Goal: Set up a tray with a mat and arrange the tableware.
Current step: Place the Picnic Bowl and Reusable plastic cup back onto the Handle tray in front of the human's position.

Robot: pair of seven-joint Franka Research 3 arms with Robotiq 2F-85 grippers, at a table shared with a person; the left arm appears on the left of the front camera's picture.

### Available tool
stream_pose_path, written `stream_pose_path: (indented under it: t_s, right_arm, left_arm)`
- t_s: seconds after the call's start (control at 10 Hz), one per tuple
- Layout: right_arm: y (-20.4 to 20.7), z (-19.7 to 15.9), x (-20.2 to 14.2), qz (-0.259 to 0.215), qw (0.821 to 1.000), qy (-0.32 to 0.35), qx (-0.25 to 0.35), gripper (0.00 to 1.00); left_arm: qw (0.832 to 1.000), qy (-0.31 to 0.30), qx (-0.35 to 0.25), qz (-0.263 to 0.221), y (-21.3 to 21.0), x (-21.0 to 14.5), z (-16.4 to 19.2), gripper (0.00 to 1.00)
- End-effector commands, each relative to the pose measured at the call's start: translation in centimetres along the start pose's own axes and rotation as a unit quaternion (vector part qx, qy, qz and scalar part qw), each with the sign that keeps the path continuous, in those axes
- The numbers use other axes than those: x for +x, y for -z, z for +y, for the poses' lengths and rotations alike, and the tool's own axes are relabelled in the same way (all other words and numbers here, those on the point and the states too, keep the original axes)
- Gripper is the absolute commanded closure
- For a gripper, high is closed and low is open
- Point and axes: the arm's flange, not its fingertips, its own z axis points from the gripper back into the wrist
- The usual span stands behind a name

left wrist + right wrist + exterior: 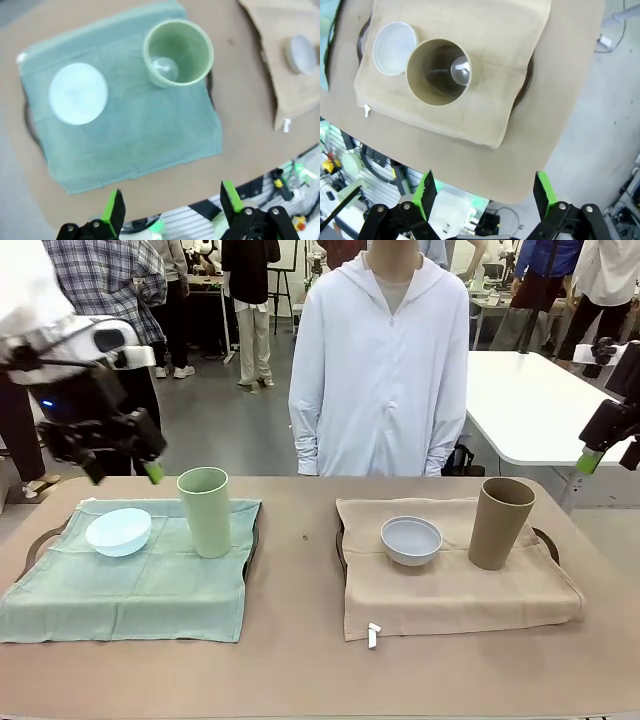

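Note:
On the left a dark tray (40, 538) carries a green mat (130, 590), with a pale blue bowl (118, 531) and a pale green cup (205, 510) on it. To the right, a second tray (548, 538) bears a tan mat (450, 590) holding a white-grey bowl (411, 539) and a tan-brown cup (500, 523). My left gripper (125, 472) hangs open above the left tray's front edge, holding nothing. High at the right edge my right gripper (610, 457) is open and empty too. From the left wrist, the gripper (172, 205) looks down on the green cup (178, 52) and the blue bowl (78, 93). From the right wrist, the gripper (485, 192) looks down on the tan cup (442, 72) and the bowl (395, 48).
A person (380, 360) in a white hooded top stands at the far side, arms down. A white tag (373, 635) sticks out of the tan mat's front edge. A white table (530, 400) stands behind at the right. Bare tabletop runs between the trays and along the front.

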Motion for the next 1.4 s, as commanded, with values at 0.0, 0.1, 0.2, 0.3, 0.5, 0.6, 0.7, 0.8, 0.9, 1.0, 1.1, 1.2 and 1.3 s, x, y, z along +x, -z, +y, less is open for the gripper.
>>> stream_pose_path:
  t_s: [0.0, 0.1, 0.2, 0.3, 0.5, 0.6, 0.7, 0.8, 0.9, 1.0, 1.1, 1.2, 1.3]
  right_arm:
    - [0.4, -0.1, -0.5, 0.011, 0.999, 0.033, 0.003, 0.0]
    - [0.0, 0.0, 0.0, 0.0, 1.0, 0.0, 0.0, 0.0]
    - [0.0, 0.0, 0.0, 0.0, 1.0, 0.0, 0.0, 0.0]
    - [0.0, 0.0, 0.0, 0.0, 1.0, 0.0, 0.0, 0.0]
    - [0.0, -2.6, -1.4, 0.005, 0.999, 0.019, 0.032, 0.0]
    - [-0.2, -5.1, -2.8, -0.001, 0.996, 0.035, 0.086, 0.0]
    - [-0.6, -7.7, -4.3, -0.013, 0.988, 0.049, 0.145, 0.0]
    - [-1.2, -9.0, -5.5, -0.025, 0.978, 0.047, 0.203, 0.0]
    - [-1.5, -10.1, -6.5, -0.036, 0.962, 0.041, 0.267, 0.0]
    - [-1.6, -11.0, -7.5, -0.043, 0.943, 0.042, 0.328, 0.0]
    - [-1.8, -12.3, -8.4, -0.05, 0.926, 0.046, 0.372, 0.0]
    - [-2.0, -13.5, -9.6, -0.067, 0.909, 0.041, 0.409, 0.0]
    - [-2.2, -15.0, -11.0, -0.084, 0.884, 0.032, 0.459, 0.0]
  left_arm:
    - [0.999, -0.037, 0.011, -0.014, 0.1, -0.9, 0.0, 0.0]
    - [1.0, 0.0, 0.0, 0.0, 0.0, 0.0, 0.0, 0.0]
    - [1.0, 0.0, 0.0, 0.0, 0.0, 0.0, 0.0, 0.0]
    - [1.0, 0.0, 0.0, 0.0, 0.0, 0.0, 0.0, 0.0]
    - [0.999, -0.038, -0.023, 0.005, -1.3, -0.3, 4.7, 0.0]
    - [0.996, -0.068, -0.062, 0.006, -2.3, -1.0, 8.8, 0.0]
    - [0.99, -0.101, -0.096, 0.01, -3.1, -1.2, 12.2, 0.0]
    - [0.983, -0.107, -0.152, 0.012, -3.9, -1.5, 14.6, 0.0]
    - [0.973, -0.098, -0.21, 0.006, -4.3, -1.8, 16.7, 0.0]
    - [0.962, -0.092, -0.257, 0.0, -4.7, -2.5, 18.3, 0.0]
    - [0.948, -0.087, -0.305, -0.011, -4.8, -3.1, 19.8, 0.0]
    - [0.934, -0.093, -0.343, -0.02, -4.9, -4.0, 21.7, 0.0]
    - [0.919, -0.102, -0.38, -0.039, -4.9, -5.4, 23.9, 0.0]
